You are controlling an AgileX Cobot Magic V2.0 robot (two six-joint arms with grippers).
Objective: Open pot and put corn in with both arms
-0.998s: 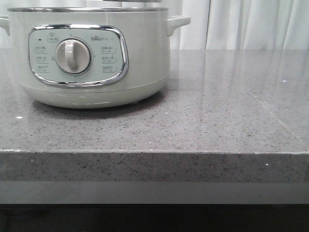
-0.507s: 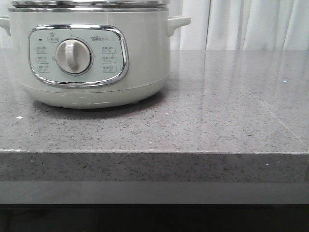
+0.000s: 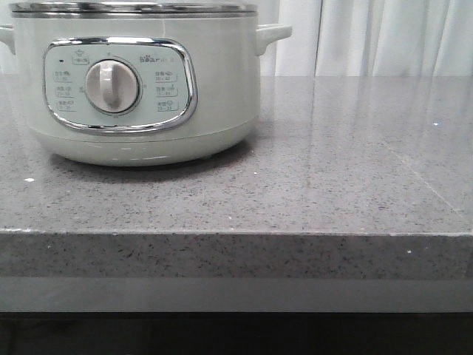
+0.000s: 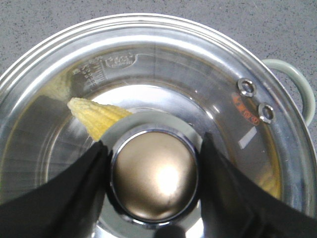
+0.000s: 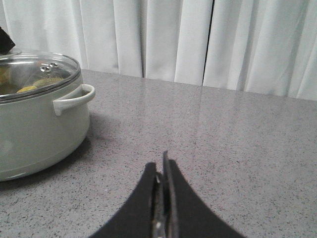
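Observation:
The pale-green pot point(image 3: 222, 89) stands at the back left of the grey counter with its steel-rimmed glass lid point(image 3: 133, 7) seated on it. In the left wrist view my left gripper point(image 4: 152, 143) is shut on the lid's round metal knob point(image 4: 154, 173), one black finger on each side. The yellow corn point(image 4: 99, 116) lies inside the pot, seen through the lid point(image 4: 163, 64). My right gripper point(image 5: 161, 166) is shut and empty, well above the counter to the right of the pot point(image 5: 34, 134). Neither gripper shows in the front view.
The grey speckled counter point(image 3: 332, 170) runs right of the pot to a front edge point(image 3: 236, 233). White curtains point(image 5: 198, 39) hang behind. The pot's side handle point(image 5: 74, 99) sticks out toward my right gripper.
The lid has come down: one second ago it hung above the pot's rim, and now it sits on the pot.

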